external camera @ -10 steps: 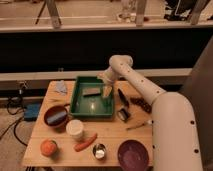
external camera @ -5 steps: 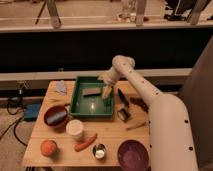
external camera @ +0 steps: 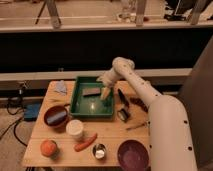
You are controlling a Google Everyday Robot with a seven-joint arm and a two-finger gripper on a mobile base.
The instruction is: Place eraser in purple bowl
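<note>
The eraser (external camera: 91, 92) is a small grey-brown block lying flat inside the green tray (external camera: 80, 107), near its back edge. My gripper (external camera: 106, 93) hangs down into the tray just to the right of the eraser, close to it. The purple bowl (external camera: 132, 154) stands at the table's front right corner, well away from the gripper, and it holds nothing.
A dark red bowl (external camera: 56, 116) with a bluish-grey block stands left of the tray. A white cup (external camera: 75, 129), a carrot (external camera: 86, 142), an orange (external camera: 48, 147) and a small metal cup (external camera: 99, 150) stand along the front. Black tools (external camera: 123, 105) lie right of the tray. A blue cloth (external camera: 61, 87) lies at the back left.
My arm has sunk slightly over the tray. The eraser has not moved.
</note>
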